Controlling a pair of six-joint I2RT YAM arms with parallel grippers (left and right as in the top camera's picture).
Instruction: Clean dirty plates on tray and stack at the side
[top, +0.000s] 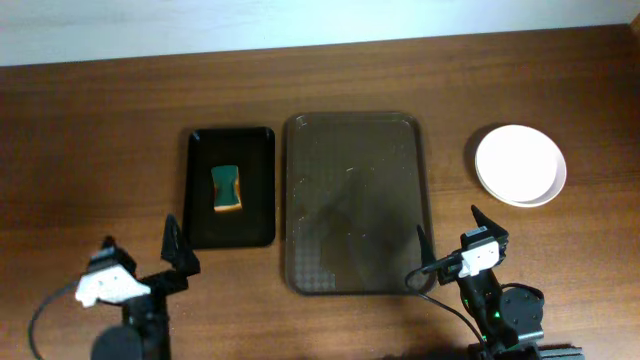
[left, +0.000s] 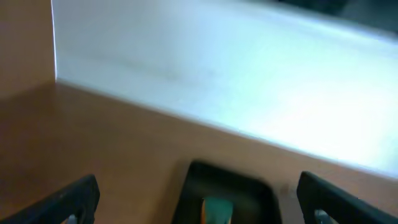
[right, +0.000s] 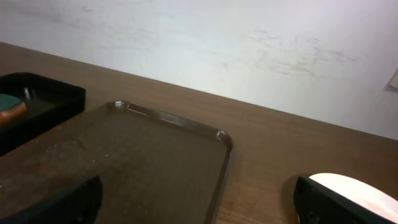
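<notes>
Tray (top: 355, 200), long axis front-to-back, plates (top: 520, 165) seemingly stacked

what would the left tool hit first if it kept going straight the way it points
Either the black sponge tray or the white wall: in the wrist view the tray lies just ahead of the left tool, with the sponge in it. Height is unclear, so it might pass above it toward the wall.
</notes>
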